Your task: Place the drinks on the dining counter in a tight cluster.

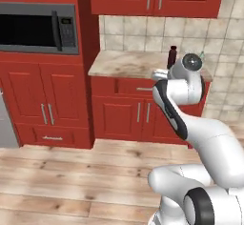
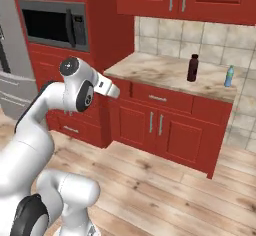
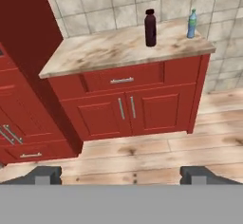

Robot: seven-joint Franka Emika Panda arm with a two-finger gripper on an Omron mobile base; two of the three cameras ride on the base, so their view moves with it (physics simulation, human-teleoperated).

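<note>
Marbled counter (image 3: 109, 47) against tile, two drinks standing, far from my hand.
Maroon bottle (image 3: 150, 27) mid-counter, water bottle (image 3: 191, 23) near its right end; gripper (image 3: 121, 174) spread, empty. I'd close in first, approach maroon level.

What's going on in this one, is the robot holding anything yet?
Not yet. The arm's tool is open and empty, held back from the marbled counter in front of the tiled backsplash. Two drinks stand upright on that counter, apart from each other: a dark maroon bottle and, nearer the counter's end, a slim blue bottle. Nothing has been picked up, and the robot seems to be facing them for a first grasp.
</note>
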